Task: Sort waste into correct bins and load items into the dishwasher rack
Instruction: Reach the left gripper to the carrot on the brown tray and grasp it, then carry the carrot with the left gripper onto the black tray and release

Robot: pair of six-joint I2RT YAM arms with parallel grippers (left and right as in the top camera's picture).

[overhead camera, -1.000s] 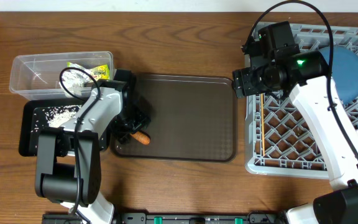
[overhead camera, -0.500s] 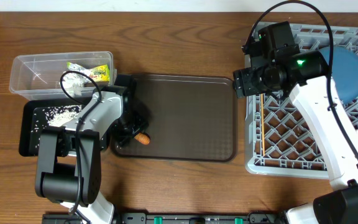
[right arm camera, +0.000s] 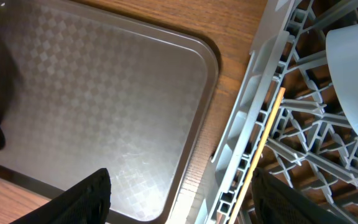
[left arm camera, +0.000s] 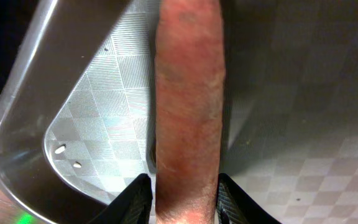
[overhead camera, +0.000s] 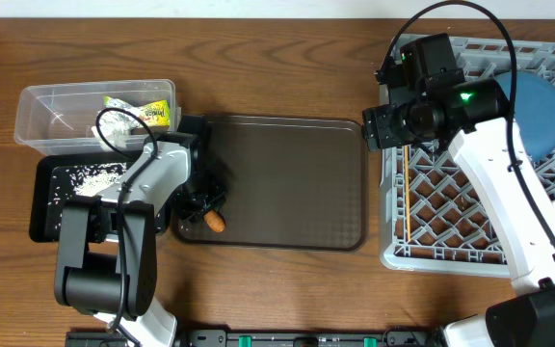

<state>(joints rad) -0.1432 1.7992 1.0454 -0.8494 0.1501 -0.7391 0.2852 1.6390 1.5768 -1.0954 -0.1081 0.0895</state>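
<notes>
Carrot piece [overhead camera: 216, 221], seemingly the last unsorted waste, lies lower left on the brown tray [overhead camera: 287, 183], left gripper [left arm camera: 184, 202] jaws snug against its sides; wrapper [overhead camera: 147, 111] in clear tub [overhead camera: 46, 106], rice [overhead camera: 90, 178] in black tray [overhead camera: 41, 207]; chopsticks [overhead camera: 406, 193] and blue dish [overhead camera: 538, 111] in the rack [overhead camera: 451, 222] at right, right gripper [right arm camera: 185, 205] gaping, empty.

Brown wood-grain table [overhead camera: 287, 58] fills background; even light, faint sheen

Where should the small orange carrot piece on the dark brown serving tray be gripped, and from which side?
Across its narrow middle, from above: the small orange carrot piece lies flat on the dark brown serving tray, its long sides between the left gripper's jaws.
</notes>
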